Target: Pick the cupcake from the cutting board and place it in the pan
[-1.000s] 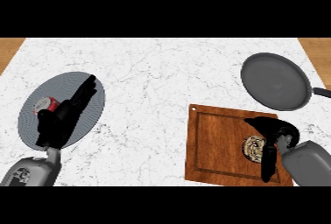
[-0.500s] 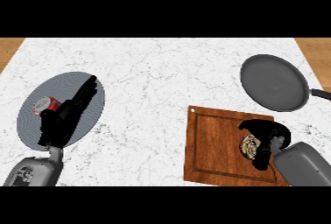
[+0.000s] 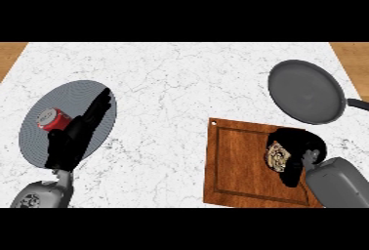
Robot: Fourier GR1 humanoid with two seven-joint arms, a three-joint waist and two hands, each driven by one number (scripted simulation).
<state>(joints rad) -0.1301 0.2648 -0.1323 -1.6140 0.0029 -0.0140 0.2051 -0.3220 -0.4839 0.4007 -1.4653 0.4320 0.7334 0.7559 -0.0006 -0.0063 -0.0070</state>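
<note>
A cupcake [image 3: 276, 155] with a pale swirled top sits on the right part of the brown wooden cutting board [image 3: 236, 166]. My right hand [image 3: 301, 144] comes in from the lower right and curls round the cupcake, hiding its right side. Whether the cupcake is off the board cannot be told. The dark grey pan [image 3: 305, 91] lies beyond the board at the upper right, its handle pointing right. My left hand [image 3: 75, 135] rests open at the left, fingers straight.
A grey round plate [image 3: 36, 141] lies under the left hand, with a red can [image 3: 52, 118] on it next to the fingers. The marble counter [image 3: 173, 88] spans the view, with wooden floor showing at its upper corners.
My right hand's fingers have curled in round the cupcake on the board. The left hand has stayed where it was.
</note>
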